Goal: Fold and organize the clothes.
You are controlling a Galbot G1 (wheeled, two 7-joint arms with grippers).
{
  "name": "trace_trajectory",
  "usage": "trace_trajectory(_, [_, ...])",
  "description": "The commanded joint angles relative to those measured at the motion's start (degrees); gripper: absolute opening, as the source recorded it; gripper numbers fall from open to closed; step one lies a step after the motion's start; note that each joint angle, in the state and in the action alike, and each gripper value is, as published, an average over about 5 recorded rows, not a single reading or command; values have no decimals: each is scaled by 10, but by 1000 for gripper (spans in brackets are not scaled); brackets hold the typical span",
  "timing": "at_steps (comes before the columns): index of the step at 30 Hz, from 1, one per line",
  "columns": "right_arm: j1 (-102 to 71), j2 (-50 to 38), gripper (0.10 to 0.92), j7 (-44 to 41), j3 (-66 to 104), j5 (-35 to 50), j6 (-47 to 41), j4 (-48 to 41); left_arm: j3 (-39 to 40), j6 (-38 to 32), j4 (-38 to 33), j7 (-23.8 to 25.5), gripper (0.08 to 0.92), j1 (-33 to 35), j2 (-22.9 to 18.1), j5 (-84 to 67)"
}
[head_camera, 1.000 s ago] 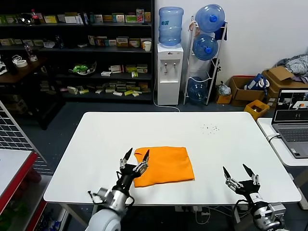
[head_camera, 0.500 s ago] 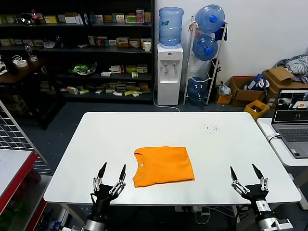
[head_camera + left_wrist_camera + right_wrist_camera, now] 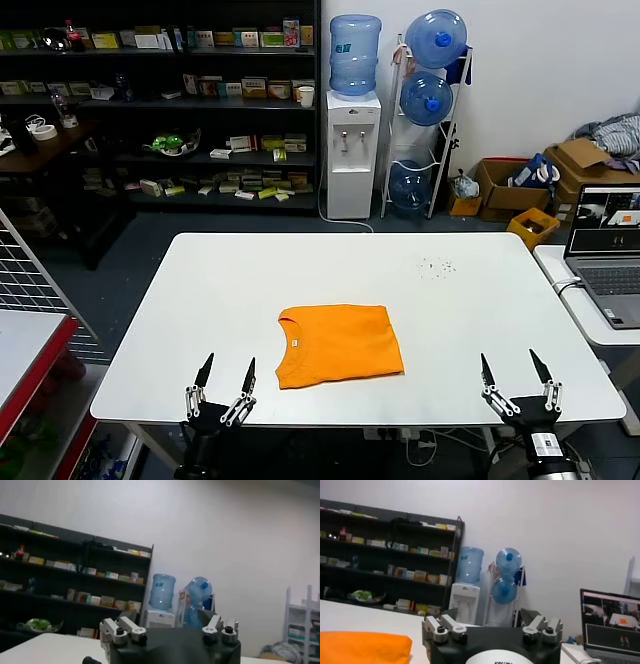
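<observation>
Folding is looking finished, judging from how the orange T-shirt (image 3: 340, 345) is lying: it is resting as a compact rectangle on the white table (image 3: 200, 300), near the front edge and about midway between the two arms, with the round neck showing at its left end. The lettering is not showing, probably because it is turned inward or facing down, but I cannot tell which.

Both arms are sitting low at the front edge of the table, well apart from the shirt. The left gripper (image 3: 225, 375) is pointing upward at the front left with its jaws spread and holding nothing. The right gripper (image 3: 518, 372) is doing the same at the front right, released and empty. Such a position is suggesting that the arms are parking so the shirt is staying undisturbed.

A laptop (image 3: 606, 260) is standing on a side table to the right.
</observation>
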Motion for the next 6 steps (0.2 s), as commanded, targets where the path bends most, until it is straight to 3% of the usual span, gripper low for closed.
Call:
trace_trajectory(1, [-1, 26, 823, -6, 5, -21, 24, 0, -11, -13, -2, 11, 823, 15, -11, 9])
trace_trajectory(6, [0, 28, 823, -4, 5, -22, 24, 0, -12, -13, -2, 9, 823, 14, -12, 7])
